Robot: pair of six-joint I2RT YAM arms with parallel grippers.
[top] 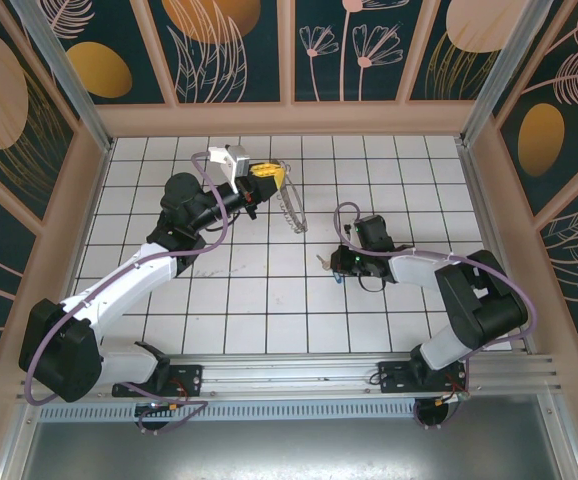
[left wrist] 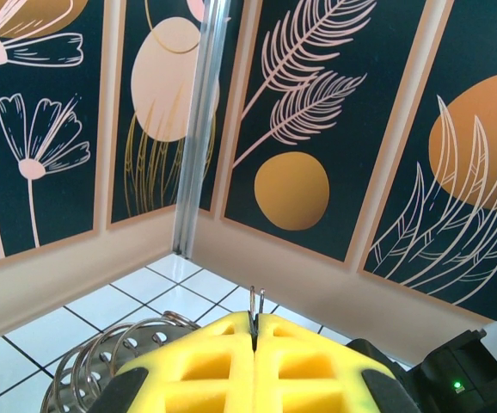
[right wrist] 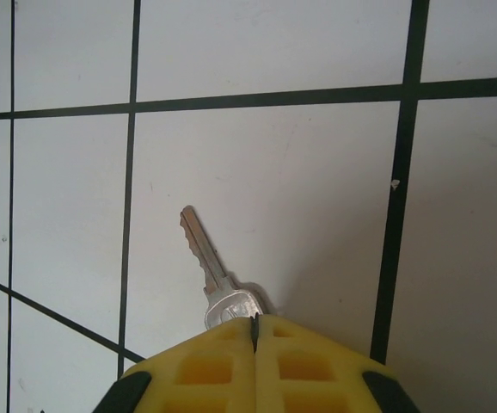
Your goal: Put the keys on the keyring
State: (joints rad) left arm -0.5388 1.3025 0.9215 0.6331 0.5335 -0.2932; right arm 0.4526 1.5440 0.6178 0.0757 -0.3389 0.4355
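The work surface was a flat bed of white square tiles with dark grout lines. A beige skirting bordered it on three sides. Above stood dark teal wall panels printed with pale flowers, feathery leaves and orange discs. An aluminium post marked a corner. An aluminium rail ran along the near edge. Lighting was even.
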